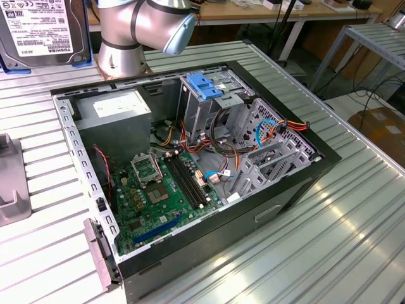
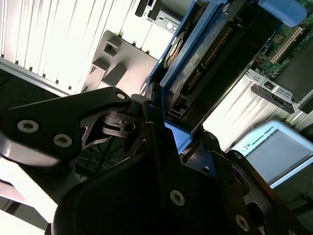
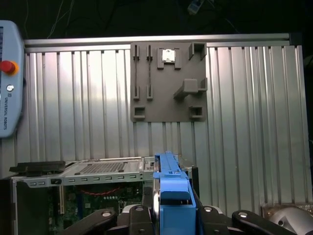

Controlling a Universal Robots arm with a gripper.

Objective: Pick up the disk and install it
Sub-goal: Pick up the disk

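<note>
Pincer (image 3: 175, 218) pinching disk (image 3: 170, 180); disk showing upper left of exterior view, open computer case (image 1: 209, 244) lying on ribbed surface (image 1: 354, 240).

Legend: printed matter. In the exterior view the disk (image 1: 38, 28) carries a white label with black barcodes, rows of fine print and one bolder word near an edge. The grey power-supply box (image 1: 117, 111) bears a pale sticker, its print too small to make out. In the first wrist view the teach pendant (image 3: 9, 83) shows one line of dark lettering along its casing, beside a red button (image 3: 6, 66). The second wrist view shows what is probably the same lettering, tiny.
</note>
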